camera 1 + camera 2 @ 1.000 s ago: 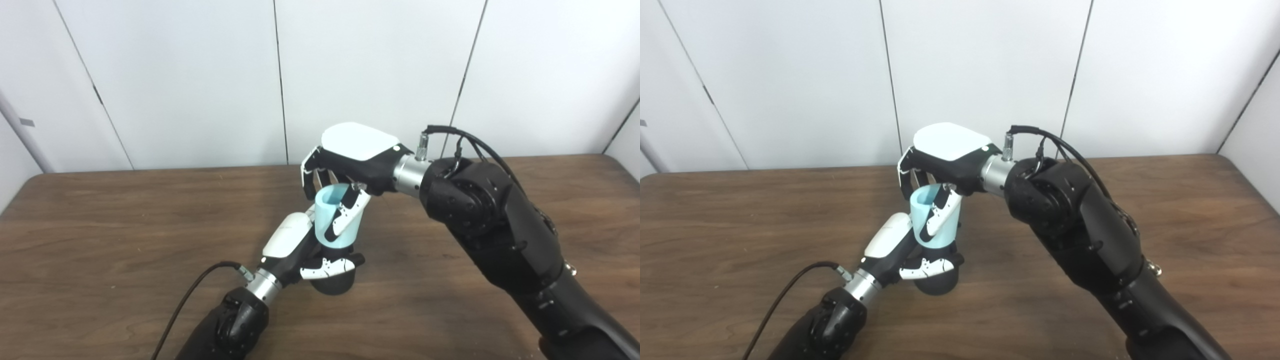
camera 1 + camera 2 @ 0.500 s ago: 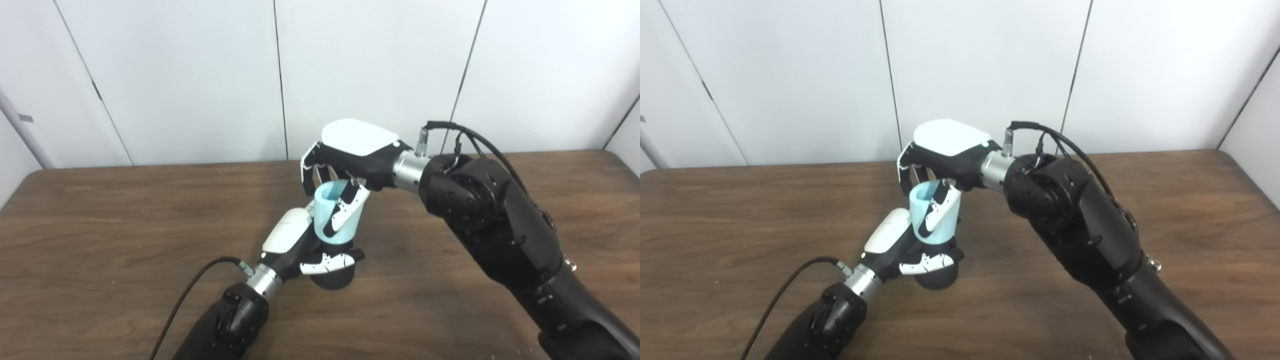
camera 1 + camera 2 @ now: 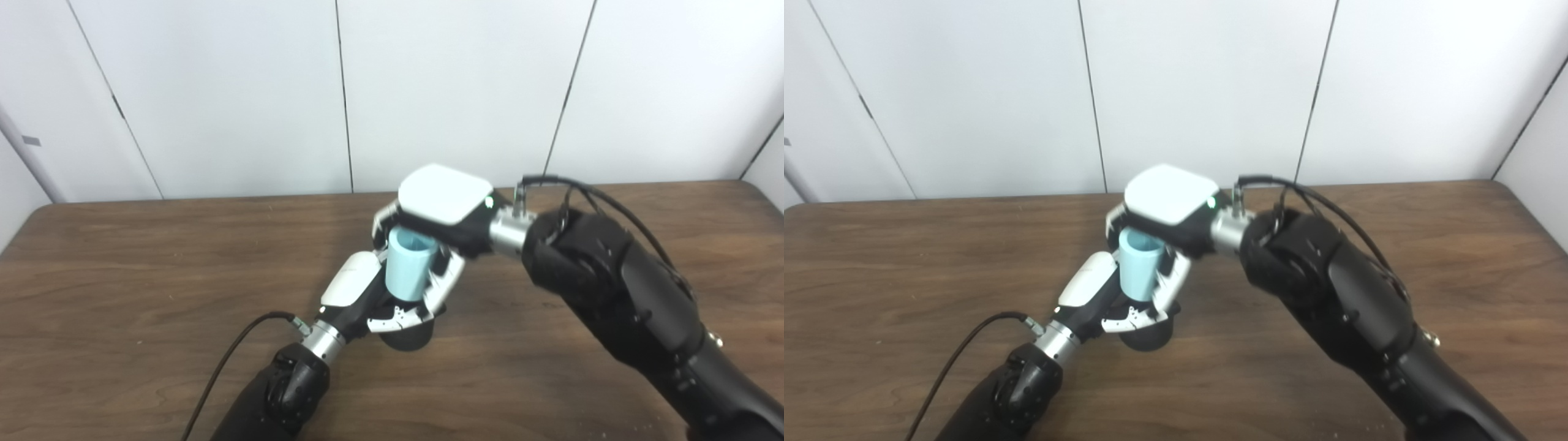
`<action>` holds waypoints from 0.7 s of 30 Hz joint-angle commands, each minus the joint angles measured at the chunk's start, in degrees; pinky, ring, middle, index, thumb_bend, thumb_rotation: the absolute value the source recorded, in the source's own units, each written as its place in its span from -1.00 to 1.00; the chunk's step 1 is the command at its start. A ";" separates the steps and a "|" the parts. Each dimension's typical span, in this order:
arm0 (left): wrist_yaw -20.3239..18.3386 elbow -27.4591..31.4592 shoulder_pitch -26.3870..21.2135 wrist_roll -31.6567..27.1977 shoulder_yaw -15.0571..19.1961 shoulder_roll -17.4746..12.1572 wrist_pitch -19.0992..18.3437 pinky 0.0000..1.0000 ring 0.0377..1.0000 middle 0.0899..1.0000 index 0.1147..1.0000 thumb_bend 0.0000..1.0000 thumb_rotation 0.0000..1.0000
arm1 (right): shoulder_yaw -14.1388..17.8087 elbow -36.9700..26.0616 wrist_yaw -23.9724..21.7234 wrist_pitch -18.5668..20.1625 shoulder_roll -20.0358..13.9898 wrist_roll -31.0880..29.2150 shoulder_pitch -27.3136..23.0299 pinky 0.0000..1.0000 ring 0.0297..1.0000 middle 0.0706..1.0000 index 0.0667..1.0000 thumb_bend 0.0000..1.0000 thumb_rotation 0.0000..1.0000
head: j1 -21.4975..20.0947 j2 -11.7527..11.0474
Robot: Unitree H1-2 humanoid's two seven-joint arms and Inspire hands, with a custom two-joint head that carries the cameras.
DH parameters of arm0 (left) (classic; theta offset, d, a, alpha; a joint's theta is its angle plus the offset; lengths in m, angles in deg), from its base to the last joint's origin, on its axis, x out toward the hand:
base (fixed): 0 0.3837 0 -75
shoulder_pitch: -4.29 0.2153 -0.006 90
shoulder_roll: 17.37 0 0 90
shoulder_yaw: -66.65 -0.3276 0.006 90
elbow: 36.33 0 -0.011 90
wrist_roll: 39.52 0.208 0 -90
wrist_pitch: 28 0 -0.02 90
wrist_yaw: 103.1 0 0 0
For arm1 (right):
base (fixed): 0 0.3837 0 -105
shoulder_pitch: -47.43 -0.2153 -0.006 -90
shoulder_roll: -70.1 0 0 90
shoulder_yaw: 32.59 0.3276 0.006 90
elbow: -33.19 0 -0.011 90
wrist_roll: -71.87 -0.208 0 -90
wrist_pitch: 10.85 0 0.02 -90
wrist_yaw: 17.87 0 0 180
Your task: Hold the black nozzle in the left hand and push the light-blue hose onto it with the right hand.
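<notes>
The fingers (image 3: 397,319) of the left hand (image 3: 358,298) are wrapped around the black nozzle (image 3: 405,334), whose rounded lower end is seen just beneath them, close to the table (image 3: 122,288). The fingers (image 3: 1172,283) of the right hand (image 3: 1170,211) are loosening around the light-blue hose (image 3: 1140,269), which is held upright directly above the left fingers with its open mouth turned up under the right palm. The lower end of the hose is hidden between the two sets of fingers, so it cannot be told how far it sits on the nozzle.

In the left eye view the hose wall is shown between the right fingers on both sides; in the right eye view more of the bare left side of the hose is seen, and the right fingers are blurred.

The table is of dark brown wood grain, and white wall panels (image 3: 245,92) with thin dark seams are seen behind it. A black cable (image 3: 233,361) is led from the left wrist toward the picture's bottom edge, and another cable (image 3: 588,193) is looped over the right forearm.
</notes>
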 commanded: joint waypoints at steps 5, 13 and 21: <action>0.91 -10.72 16.39 -0.85 -4.21 1.44 0.94 0.99 0.80 0.43 -0.49 -0.04 0.55 | 3.25 -3.43 4.72 -5.79 -2.97 3.04 -1.71 0.24 0.36 0.37 0.35 0.74 -0.36 | -0.13 0.11; 0.70 -10.62 16.34 -0.66 -4.33 1.60 0.50 0.99 0.80 0.43 -0.50 -0.03 0.56 | 6.19 -5.34 8.26 -8.54 -3.00 4.06 0.83 0.44 0.50 0.47 0.36 0.70 -0.38 | 0.00 -0.01; 0.70 -10.66 16.27 -0.45 -4.41 1.66 0.34 0.99 0.80 0.43 -0.50 -0.04 0.57 | 8.99 -6.39 10.63 -11.15 -2.56 3.11 3.17 0.48 0.53 0.52 0.38 0.69 -0.42 | 0.18 0.01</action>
